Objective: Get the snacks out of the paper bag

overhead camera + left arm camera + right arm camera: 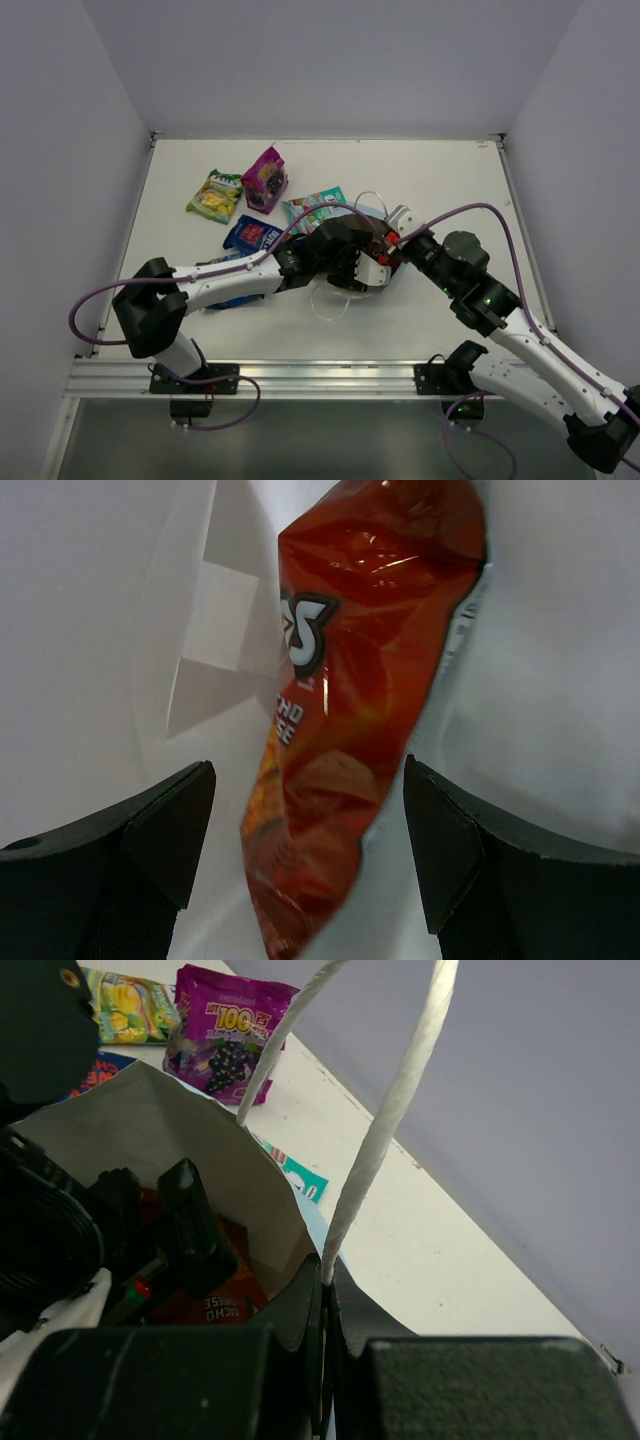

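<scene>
The light blue paper bag (215,1140) stands upright, open at the top, white inside. My right gripper (328,1295) is shut on its rim at the foot of a white cord handle (385,1120); it also shows in the top view (400,240). My left gripper (308,772) is inside the bag, jaws open on either side of the orange-red packet (345,710), not gripping it. Its black fingers (192,1222) and the orange-red packet (215,1300) show in the right wrist view. Out on the table lie the yellow-green (215,195), magenta-purple (266,180), teal-white (313,207) and dark blue (254,235) packets.
A blue packet (238,298) lies partly under my left forearm. The left arm (230,280) stretches across the table's middle to the bag. Grey walls close in the table on three sides. The table right of the bag holds only my right arm.
</scene>
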Available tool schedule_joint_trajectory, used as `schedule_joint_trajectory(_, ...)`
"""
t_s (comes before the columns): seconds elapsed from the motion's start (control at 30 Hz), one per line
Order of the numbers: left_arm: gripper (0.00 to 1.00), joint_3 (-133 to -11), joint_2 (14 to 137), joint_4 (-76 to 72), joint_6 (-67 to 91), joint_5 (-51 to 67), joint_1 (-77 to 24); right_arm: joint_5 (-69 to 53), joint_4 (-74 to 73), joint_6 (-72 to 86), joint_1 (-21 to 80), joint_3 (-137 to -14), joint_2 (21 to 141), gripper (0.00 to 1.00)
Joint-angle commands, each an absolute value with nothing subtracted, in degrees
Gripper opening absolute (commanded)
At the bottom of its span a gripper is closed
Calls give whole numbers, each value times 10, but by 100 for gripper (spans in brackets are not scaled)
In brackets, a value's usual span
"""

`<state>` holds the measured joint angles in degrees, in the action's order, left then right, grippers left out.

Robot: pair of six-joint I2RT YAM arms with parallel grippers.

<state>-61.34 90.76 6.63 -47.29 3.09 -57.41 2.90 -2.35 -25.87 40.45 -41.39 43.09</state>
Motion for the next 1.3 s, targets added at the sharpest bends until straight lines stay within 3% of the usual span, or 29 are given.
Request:
schedule_joint_trajectory(0.0, 81, -647, 921, 68, -504, 9, -574, 4, -21, -242, 407, -443, 423, 0)
schedule_joint_trajectory(0.23, 77, -672, 984, 77, -517, 7, -574, -25, -33, -213, 406, -446, 420, 0)
schedule_joint_trajectory(0.33, 68, -682, 1005, 85, -510, 11, -574, -30, -31, -207, 406, -446, 417, 0)
schedule_joint_trajectory(0.37, 56, -683, 1008, 85, -509, 10, -574, -30, -30, -207, 407, -444, 416, 0)
schedule_joint_trajectory(0.43, 41, -685, 1011, 85, -507, 6, -574, -28, -31, -206, 406, -442, 417, 0)
schedule_joint_trajectory(0.47, 26, -687, 1009, 85, -505, 6, -574, -26, -31, -206, 406, -440, 417, 0)
schedule_joint_trajectory(0.57, 2, -686, 995, 79, -504, 4, -574, -18, -30, -203, 406, -433, 417, 0)
schedule_joint_trajectory(1.27, 0, -616, 719, 62, -456, 62, -574, 79, -64, -156, 371, -424, 444, 0)
